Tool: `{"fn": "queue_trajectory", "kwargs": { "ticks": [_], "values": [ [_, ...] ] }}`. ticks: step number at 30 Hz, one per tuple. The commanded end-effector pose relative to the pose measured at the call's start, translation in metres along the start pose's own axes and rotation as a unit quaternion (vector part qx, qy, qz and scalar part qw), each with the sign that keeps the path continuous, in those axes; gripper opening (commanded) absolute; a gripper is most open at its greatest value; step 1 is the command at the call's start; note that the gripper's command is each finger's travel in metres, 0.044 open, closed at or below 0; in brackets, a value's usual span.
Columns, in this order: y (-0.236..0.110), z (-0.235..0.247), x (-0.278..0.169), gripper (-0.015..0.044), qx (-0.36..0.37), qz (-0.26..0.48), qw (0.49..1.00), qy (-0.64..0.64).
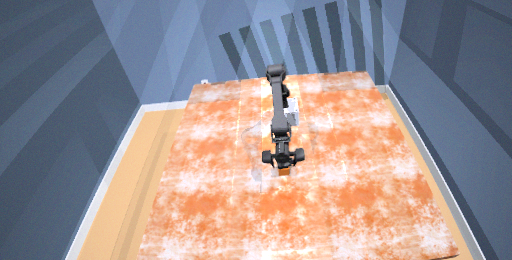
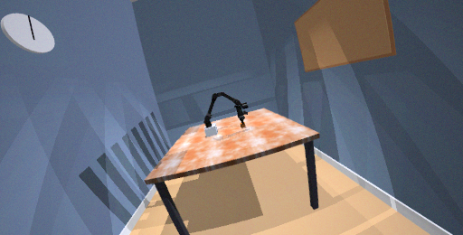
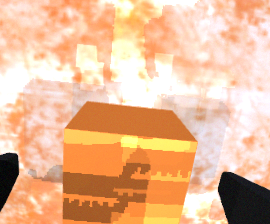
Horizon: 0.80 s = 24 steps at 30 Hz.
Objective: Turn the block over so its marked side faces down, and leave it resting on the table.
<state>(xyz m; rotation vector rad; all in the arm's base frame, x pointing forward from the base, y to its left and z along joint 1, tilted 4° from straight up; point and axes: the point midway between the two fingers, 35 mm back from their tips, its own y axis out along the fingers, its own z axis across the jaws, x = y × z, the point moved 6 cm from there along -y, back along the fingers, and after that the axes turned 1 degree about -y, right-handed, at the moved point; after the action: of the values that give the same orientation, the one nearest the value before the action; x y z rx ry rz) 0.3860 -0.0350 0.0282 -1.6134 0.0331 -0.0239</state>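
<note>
Reading for print turns up nothing legible: the block (image 3: 127,172) carries no letters or brand, only a blotchy pattern of darker brown and yellow patches across the upper side that faces the wrist camera, while the one side face in view is a plain, even orange. Whether that pattern is the marking meant by the task cannot be told from these pictures. The block looks close to a cube, so no long axis stands out; it sits upright on the table (image 1: 350,207), flat on its base, with one side face turned toward the camera, so that only that side face and the top show. It lies directly under the claw (image 3: 129,196), between the two dark fingertips and apart from both, with open gaps on either side. The claw is spread wide and grips nothing. In the top view the claw (image 1: 283,158) hangs at the end of the arm (image 1: 278,107), and only a small orange sliver of the block (image 1: 284,171) peeks out just below it, on the near side. In the exterior view the arm (image 2: 223,101) arches up from its pale base (image 2: 211,131) and bends down so that the claw (image 2: 242,121) points at the table top (image 2: 271,133); the block is too small there to make out. The table surface is mottled orange and white.
</note>
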Motion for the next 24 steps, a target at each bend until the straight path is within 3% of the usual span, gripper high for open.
{"fn": "queue_trajectory", "kwargs": {
  "ticks": [1, 5, 13, 24],
  "values": [
    [0.0111, -0.0004, -0.0031, 0.044, -0.003, 0.007, 1.0, -0.001],
    [0.0134, -0.0004, -0.0032, 0.044, -0.003, 0.007, 1.0, -0.001],
    [0.0134, -0.0004, -0.0032, 0.023, -0.003, 0.007, 1.0, -0.001],
    [0.0134, -0.0004, -0.0032, 0.0157, -0.003, 0.007, 1.0, -0.001]
  ]
}}
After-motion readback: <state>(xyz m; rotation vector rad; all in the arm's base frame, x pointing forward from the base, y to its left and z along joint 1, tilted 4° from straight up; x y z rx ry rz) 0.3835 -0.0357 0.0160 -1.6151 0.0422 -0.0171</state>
